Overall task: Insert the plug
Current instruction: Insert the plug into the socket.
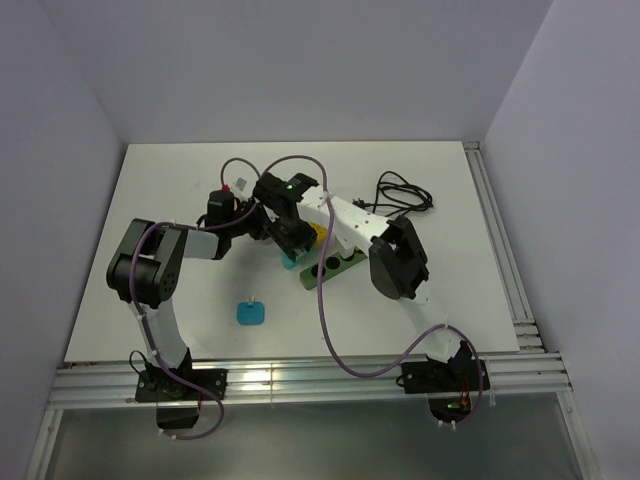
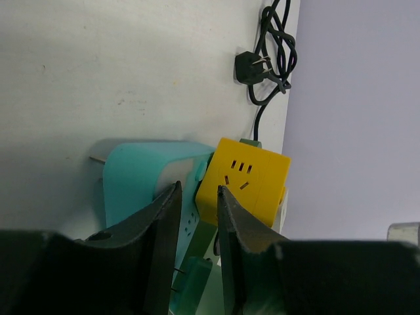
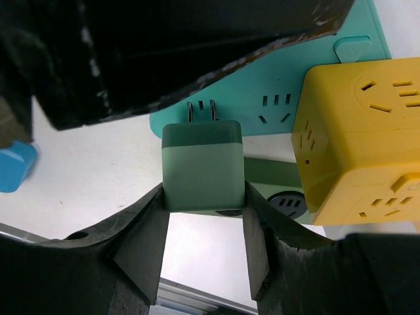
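Our right claw point(image 3: 203, 216) grips a sage-green square plastic plug point(image 3: 202, 164) by its two flanks. The plug's two metal prongs point(image 3: 200, 110) aim toward 12 o'clock at the teal plastic power strip point(image 3: 275, 79), not yet in a socket. At the plug's 3 o'clock sits a yellow cube socket block point(image 3: 357, 131). Our left claw point(image 2: 197, 223) stands narrow over the strip; we cannot tell whether it pinches anything. A small blue adapter point(image 1: 250, 313) lies on the white worktop point(image 1: 180, 200) at the strip's 7 o'clock.
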Controlling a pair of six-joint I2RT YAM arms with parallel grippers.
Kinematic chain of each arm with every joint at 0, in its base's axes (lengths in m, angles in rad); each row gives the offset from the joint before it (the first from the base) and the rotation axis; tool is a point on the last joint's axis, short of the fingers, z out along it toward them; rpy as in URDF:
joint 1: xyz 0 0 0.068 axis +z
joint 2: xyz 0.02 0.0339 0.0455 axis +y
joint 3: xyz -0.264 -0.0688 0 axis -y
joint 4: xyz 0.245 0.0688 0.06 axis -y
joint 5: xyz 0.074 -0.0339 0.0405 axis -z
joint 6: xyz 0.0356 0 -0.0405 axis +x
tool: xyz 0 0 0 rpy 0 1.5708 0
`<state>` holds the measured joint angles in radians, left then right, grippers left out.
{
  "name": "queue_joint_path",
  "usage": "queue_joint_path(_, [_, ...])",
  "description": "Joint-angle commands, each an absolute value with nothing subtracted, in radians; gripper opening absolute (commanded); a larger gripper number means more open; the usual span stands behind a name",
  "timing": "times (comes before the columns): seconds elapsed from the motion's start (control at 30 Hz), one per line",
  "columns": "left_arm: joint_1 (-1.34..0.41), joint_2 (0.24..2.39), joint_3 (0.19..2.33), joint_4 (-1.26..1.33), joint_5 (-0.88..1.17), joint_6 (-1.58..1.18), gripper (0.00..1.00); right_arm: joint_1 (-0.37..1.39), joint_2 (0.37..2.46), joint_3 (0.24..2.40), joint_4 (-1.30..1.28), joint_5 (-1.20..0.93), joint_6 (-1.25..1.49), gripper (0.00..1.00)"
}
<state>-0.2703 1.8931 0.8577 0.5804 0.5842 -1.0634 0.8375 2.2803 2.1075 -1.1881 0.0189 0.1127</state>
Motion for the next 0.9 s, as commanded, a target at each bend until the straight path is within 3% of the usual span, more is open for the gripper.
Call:
queue_joint_path(0.0, [-0.285,1.850,0.845,0.609,0.604,-1.052,0.34,0.821,2.243,2.137,-1.138,0.064,0.109,0.00])
queue_joint_path(0.2, [-0.298,1.861,0.835,0.621,0.601,-1.057,0.34,0.819,2.232,2.132,-1.117,0.083,0.106,0.05])
queue_joint_path(0.87, [-0.321,1.839,0.767,0.643,0.595,-1.054,0.33,0.821,2.161,2.034,-1.000,0.133,0.109,0.07])
